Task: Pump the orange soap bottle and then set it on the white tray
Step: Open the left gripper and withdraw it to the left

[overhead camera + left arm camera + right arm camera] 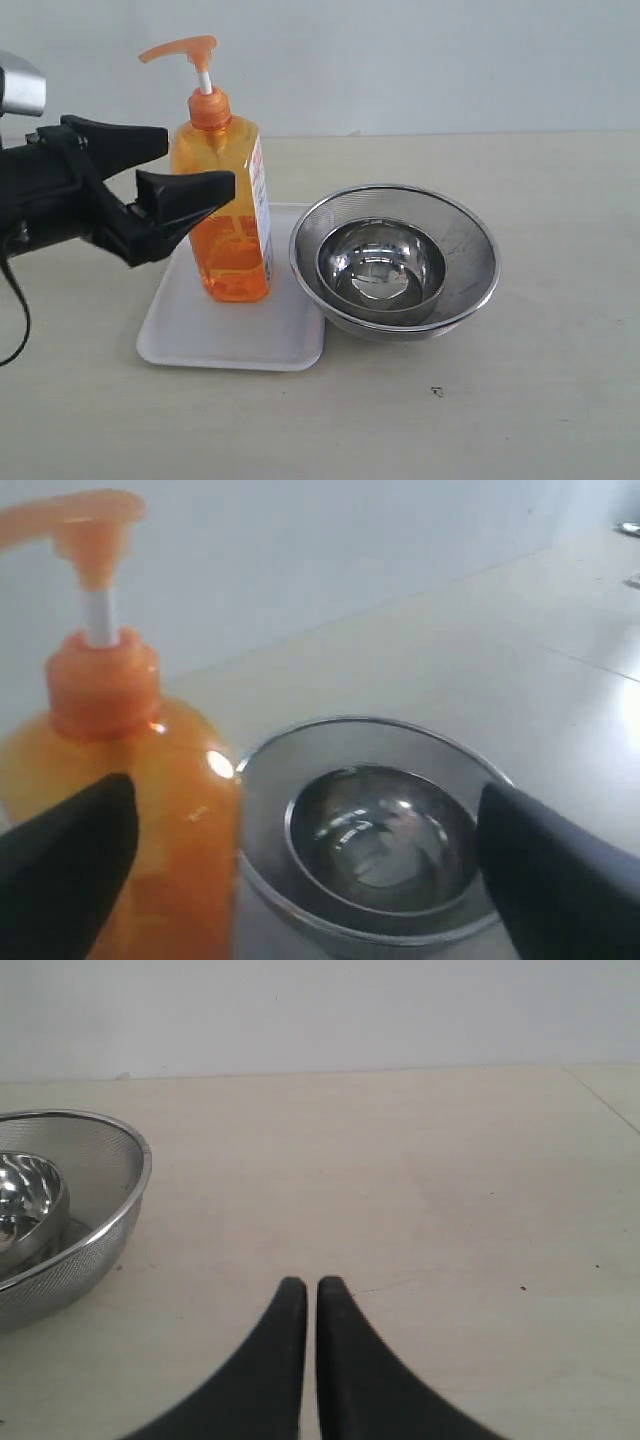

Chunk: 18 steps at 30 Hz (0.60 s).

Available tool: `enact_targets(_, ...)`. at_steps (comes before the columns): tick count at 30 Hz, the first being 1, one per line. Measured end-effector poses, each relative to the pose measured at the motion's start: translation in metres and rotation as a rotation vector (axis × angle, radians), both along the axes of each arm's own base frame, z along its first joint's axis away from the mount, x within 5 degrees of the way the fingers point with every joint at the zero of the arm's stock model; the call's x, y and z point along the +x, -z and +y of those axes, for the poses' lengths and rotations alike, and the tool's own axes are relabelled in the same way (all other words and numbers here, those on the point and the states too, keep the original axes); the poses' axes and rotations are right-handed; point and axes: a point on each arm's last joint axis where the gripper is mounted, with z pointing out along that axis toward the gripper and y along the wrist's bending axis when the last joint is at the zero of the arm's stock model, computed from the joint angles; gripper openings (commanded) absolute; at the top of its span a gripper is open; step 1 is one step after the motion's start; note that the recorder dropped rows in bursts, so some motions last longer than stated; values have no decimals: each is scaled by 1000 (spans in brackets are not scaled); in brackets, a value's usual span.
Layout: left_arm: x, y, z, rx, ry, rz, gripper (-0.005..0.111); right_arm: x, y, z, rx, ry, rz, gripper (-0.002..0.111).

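Observation:
The orange soap bottle (pixel 228 205) stands upright on the white tray (pixel 235 335), its pump head raised on the white stem. My left gripper (pixel 185 160) is open just left of the bottle, neither finger gripping it. In the left wrist view the orange soap bottle (pixel 130 770) sits off to one side beside one black finger (pixel 65 870), not between the jaws. My right gripper (pixel 303 1285) is shut over bare table and does not show in the exterior view.
A steel mesh bowl (pixel 470 235) with a smaller steel bowl (pixel 380 270) nested inside stands right of the tray, touching its edge. The steel mesh bowl (pixel 100 1230) also shows in the right wrist view. A small dark speck (pixel 437 391) lies on the beige table.

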Motion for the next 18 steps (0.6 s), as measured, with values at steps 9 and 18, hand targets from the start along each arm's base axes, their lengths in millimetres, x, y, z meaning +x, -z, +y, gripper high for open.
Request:
enact_targets(9, -79, -6, 1, -25, 279, 16, 85, 0, 0, 0, 0, 0, 0, 1)
enact_targets(18, -135, -11, 3, -100, 490, 0, 85, 0, 2, 0, 0, 0, 5, 1)
